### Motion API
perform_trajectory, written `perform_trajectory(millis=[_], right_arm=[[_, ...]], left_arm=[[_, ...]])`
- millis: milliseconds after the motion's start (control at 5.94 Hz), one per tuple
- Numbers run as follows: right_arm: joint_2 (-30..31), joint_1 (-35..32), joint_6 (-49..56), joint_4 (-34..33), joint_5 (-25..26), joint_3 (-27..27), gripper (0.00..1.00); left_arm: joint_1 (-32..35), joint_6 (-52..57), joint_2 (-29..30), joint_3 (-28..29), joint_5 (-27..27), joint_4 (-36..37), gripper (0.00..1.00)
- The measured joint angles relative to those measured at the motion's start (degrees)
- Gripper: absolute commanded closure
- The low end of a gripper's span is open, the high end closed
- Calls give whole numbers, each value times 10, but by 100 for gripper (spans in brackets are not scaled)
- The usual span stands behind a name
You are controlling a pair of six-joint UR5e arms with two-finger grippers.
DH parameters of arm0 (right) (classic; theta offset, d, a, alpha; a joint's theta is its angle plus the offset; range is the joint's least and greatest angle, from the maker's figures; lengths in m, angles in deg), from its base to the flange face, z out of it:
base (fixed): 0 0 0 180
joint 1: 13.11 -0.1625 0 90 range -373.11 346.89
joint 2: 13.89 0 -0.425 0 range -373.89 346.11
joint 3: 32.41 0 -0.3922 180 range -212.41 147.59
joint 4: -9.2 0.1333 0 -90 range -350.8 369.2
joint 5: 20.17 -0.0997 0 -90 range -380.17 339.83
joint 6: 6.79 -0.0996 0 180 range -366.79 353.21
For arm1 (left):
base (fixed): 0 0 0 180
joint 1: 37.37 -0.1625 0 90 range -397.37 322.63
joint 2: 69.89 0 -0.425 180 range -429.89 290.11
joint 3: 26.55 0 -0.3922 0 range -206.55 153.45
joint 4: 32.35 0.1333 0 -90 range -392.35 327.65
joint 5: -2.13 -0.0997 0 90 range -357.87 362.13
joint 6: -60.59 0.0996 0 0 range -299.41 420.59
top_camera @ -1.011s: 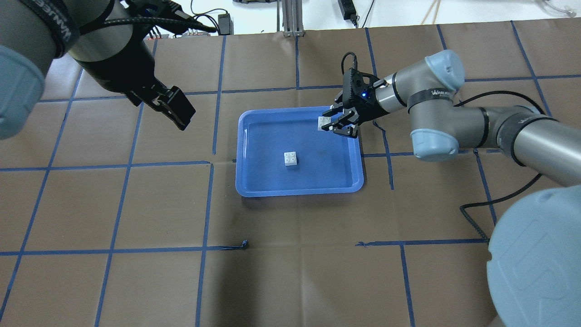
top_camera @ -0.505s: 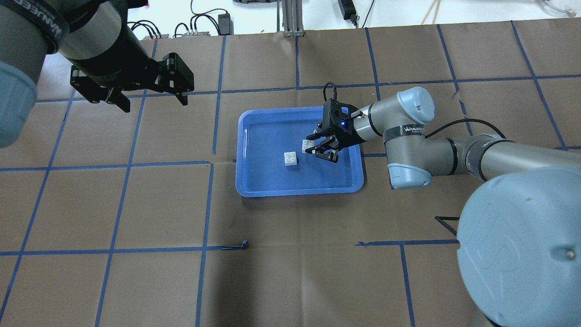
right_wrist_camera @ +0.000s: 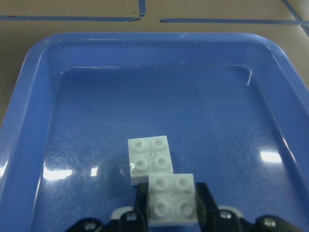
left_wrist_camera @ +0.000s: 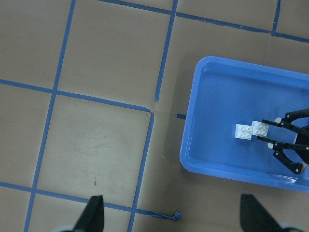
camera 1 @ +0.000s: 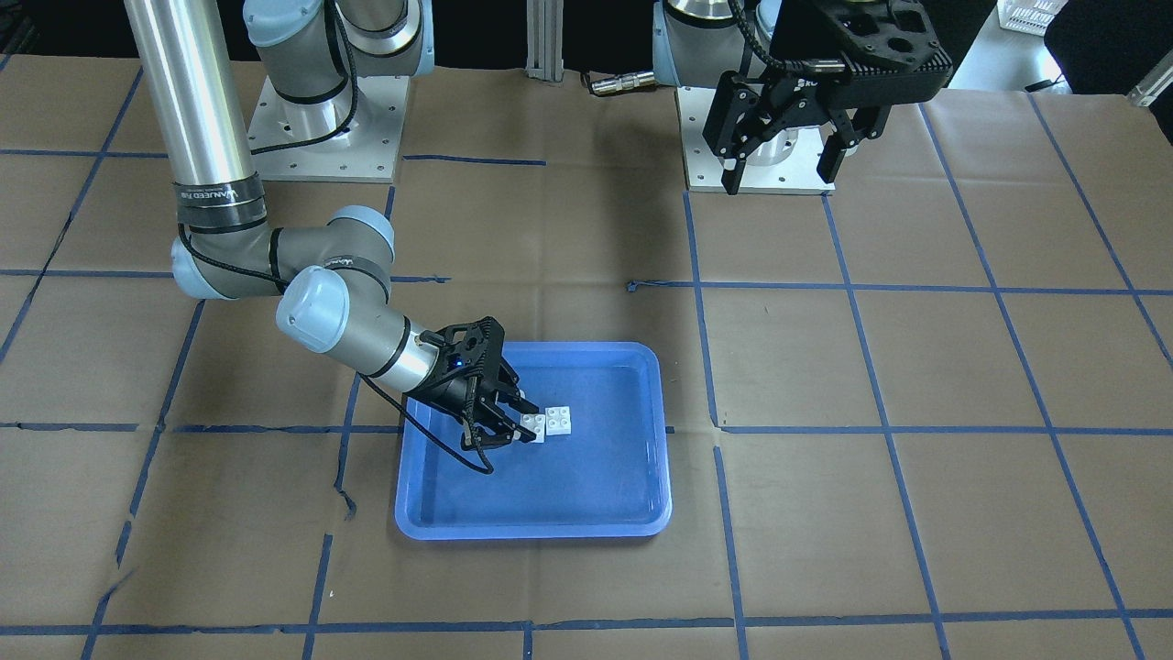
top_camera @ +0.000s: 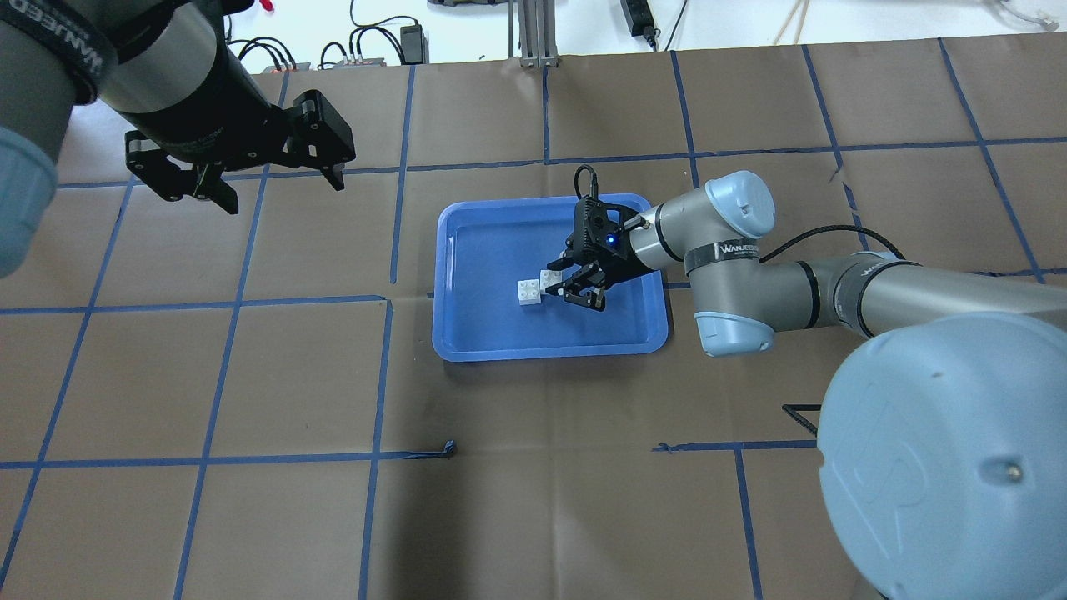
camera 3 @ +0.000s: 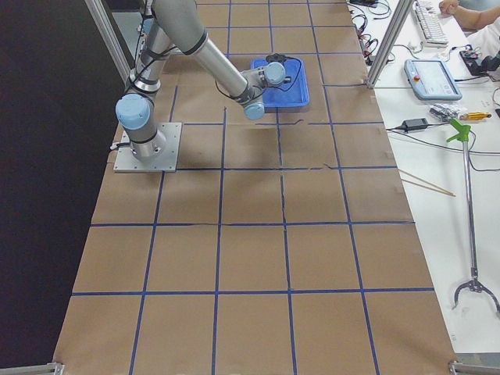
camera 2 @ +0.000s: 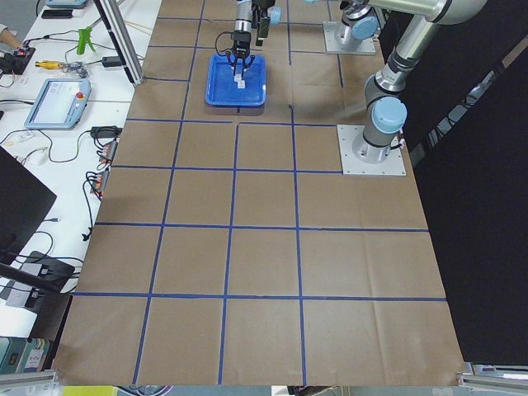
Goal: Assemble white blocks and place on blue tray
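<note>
1. Overhead: since the earlier pictures the right gripper (top_camera: 563,289) had swung from the far right corner of the blue tray (top_camera: 550,353) to its middle. It was closed on one white brick, the held block (top_camera: 550,278), which now sat just beside the resting block (top_camera: 528,292) on the tray floor. The left gripper (top_camera: 282,190) had turned about and hung wide open and empty over the table (top_camera: 250,375), well apart. To my eye the carrying was done; lining up and pressing remained.
2. Front-facing: this view showed the two blocks side by side, not stacked. I could not tell whether they touched.
3. Left side: everything was too small; I made out only the far arm down over the tray.
4. Right side: the near arm hid both blocks.
5. Left wrist: from high up it took in most of the tray with both blocks near its middle.
6. Right wrist: only here was the grip plain. The fingers (right_wrist_camera: 206,203) clamped opposite sides of the held block, studs up. It sat diagonally offset from the resting block, overlapping its nearest corner, so I judged it needed shifting before any push down.
</note>
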Motion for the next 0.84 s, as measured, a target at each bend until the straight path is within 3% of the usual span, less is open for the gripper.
perform_trajectory(millis=[337, 842], right_arm=[[-1, 0, -2, 1, 0, -1, 60], [-2, 0, -4, 2, -2, -1, 60]], left_arm=[[-22, 81, 2, 9, 32, -18, 1], [-52, 134, 0, 6, 30, -29, 1]])
